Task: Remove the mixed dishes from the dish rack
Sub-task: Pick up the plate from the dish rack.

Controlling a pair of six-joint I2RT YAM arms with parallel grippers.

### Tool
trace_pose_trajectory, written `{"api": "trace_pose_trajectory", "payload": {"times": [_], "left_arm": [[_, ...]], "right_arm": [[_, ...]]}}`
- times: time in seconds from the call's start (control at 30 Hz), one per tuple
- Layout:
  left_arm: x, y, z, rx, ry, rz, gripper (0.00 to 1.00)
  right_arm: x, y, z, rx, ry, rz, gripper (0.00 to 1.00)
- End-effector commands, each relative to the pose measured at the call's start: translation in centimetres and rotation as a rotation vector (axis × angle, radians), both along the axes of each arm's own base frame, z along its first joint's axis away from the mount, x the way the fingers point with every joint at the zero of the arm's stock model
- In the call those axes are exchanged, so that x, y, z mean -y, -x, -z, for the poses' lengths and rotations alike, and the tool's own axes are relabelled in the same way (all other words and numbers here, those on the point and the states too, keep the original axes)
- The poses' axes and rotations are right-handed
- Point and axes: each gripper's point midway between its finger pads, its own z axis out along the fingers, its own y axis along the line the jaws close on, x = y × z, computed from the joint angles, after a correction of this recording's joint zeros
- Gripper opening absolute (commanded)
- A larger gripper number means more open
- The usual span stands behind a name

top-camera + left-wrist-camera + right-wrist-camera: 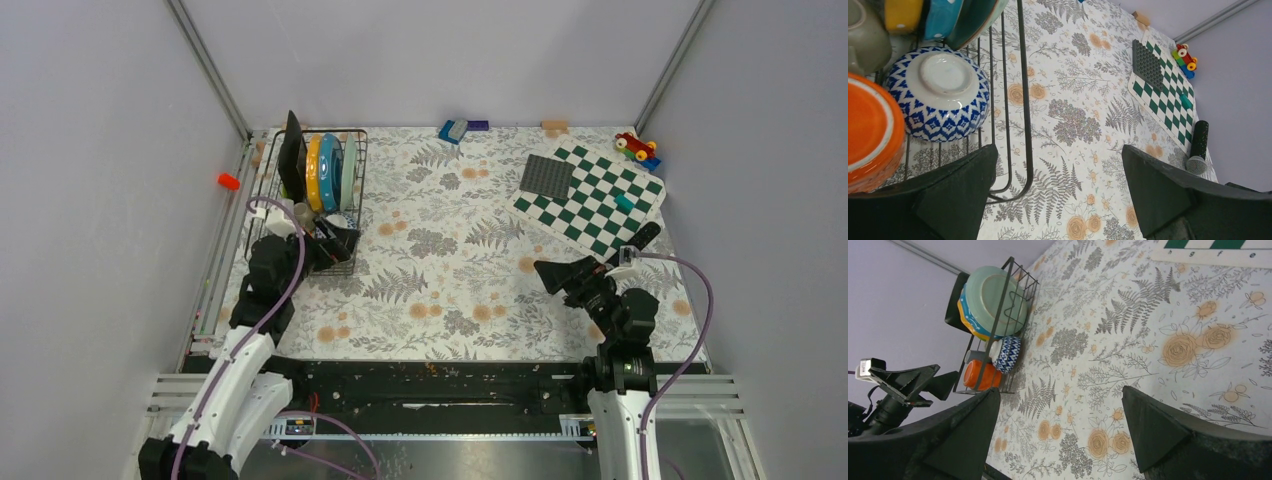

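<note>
With the loaded rack point(1024, 100) at the tabletop's point(450, 280) far-left corner and the left gripper point(338, 238) and right gripper point(562, 272) both gaping empty, the left should straddle the orange mug's point(868, 135) wall, clear of the bowl point(938, 95), before closing.

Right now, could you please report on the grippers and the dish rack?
Left gripper open, empty, at dish rack near end. Right gripper open, empty. Dishes in rack. Nothing in the way.
</note>
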Motion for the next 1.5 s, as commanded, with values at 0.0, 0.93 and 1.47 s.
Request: {"api": "trace_pose_trajectory", "payload": {"times": [0.0, 0.93, 1.47], "left_arm": [[1.0, -2.1, -3.3, 0.113, 0.019, 0.044, 0.99], [5.0, -16.9, -6.1, -0.013, -0.057, 0.162, 0.99], [3.3, -21.7, -4.0, -0.166, -0.300, 0.099, 0.99]], "right_arm": [[-0.2, -0.3, -1.6, 0.032, 0.040, -0.025, 0.99], [1.0, -3.2, -2.4, 0.064, 0.147, 0.003, 0.99], [1.3, -3.2, -1.6, 0.034, 0.159, 0.023, 0.99]]}}
